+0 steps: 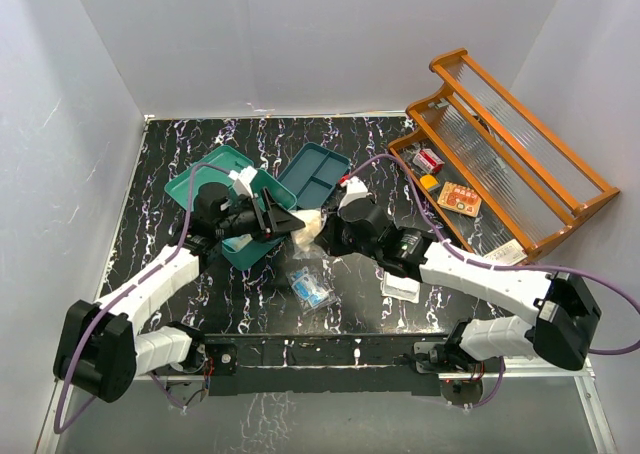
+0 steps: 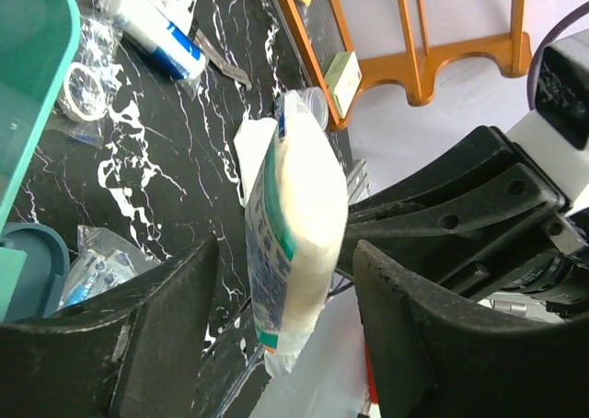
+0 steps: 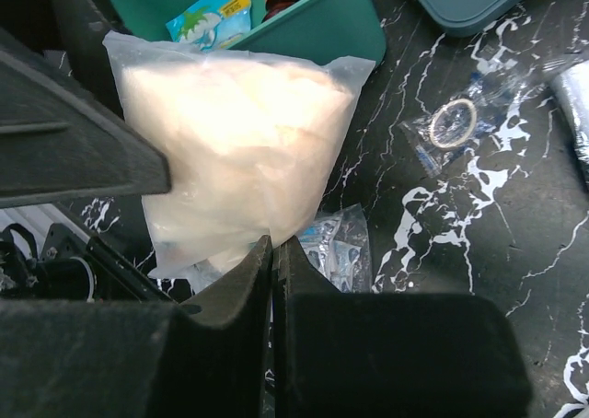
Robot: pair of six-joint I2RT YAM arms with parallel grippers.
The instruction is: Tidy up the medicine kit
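A clear bag of white cotton (image 1: 308,226) hangs in the air just right of the medicine kit (image 1: 205,177), a teal-green box standing open. My right gripper (image 3: 273,241) is shut on the bag's (image 3: 230,151) lower edge. My left gripper (image 2: 285,250) is open, one finger on each side of the bag (image 2: 294,215), with a gap showing at the left finger (image 2: 166,298). Inside the kit (image 3: 331,27) lie a small packet and an orange-capped bottle.
A dark-teal divided tray (image 1: 316,174) lies beside the kit. An orange wooden rack (image 1: 510,144) with small boxes stands at the back right. Loose packets (image 1: 312,288), a bagged tape roll (image 3: 453,123) and a white pad (image 1: 402,287) lie on the black marbled table.
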